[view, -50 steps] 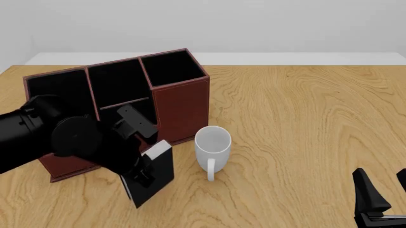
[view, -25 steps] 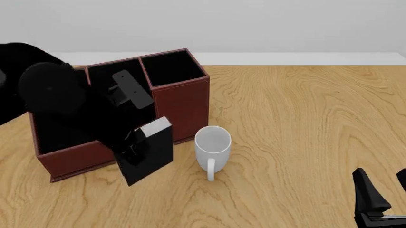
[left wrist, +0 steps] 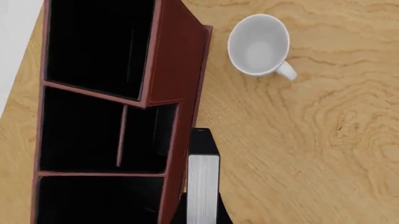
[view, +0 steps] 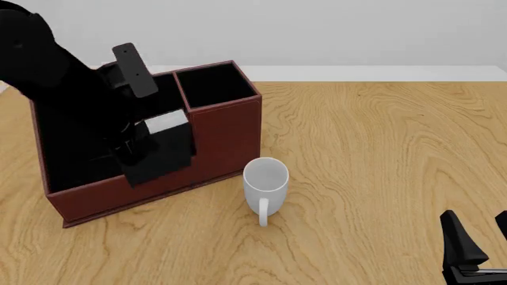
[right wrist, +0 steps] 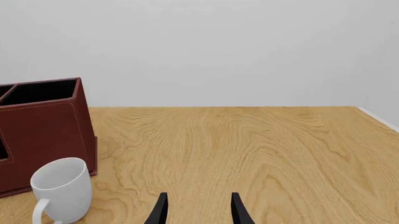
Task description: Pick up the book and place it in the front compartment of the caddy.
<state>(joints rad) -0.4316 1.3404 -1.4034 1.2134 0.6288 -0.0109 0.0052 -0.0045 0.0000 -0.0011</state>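
Observation:
My left gripper [view: 135, 152] is shut on the book [view: 161, 149], a small black hardcover with white page edges [left wrist: 203, 186], and holds it tilted in the air off the table. In the front view the book hangs over the low front wall of the reddish-brown caddy [view: 225, 127]. Seen from the left wrist, the book lies just along the outer side of the caddy's [left wrist: 177, 70] front wall, beside its black compartments. The left arm hides much of the caddy's left part. My right gripper [view: 477, 249] stands open and empty near the table's front right edge, its fingers [right wrist: 160, 211] apart.
A white mug [view: 265, 180] stands upright on the wooden table just right of the caddy's front corner, handle toward me; it also shows as the mug [left wrist: 259, 45] and the mug [right wrist: 61, 190]. The caddy's tall compartment [view: 215, 86] rises at its back right.
The left arm has risen and swung back and left, lifting the book from the table in front of the caddy up to the caddy's front wall. The right arm has not moved.

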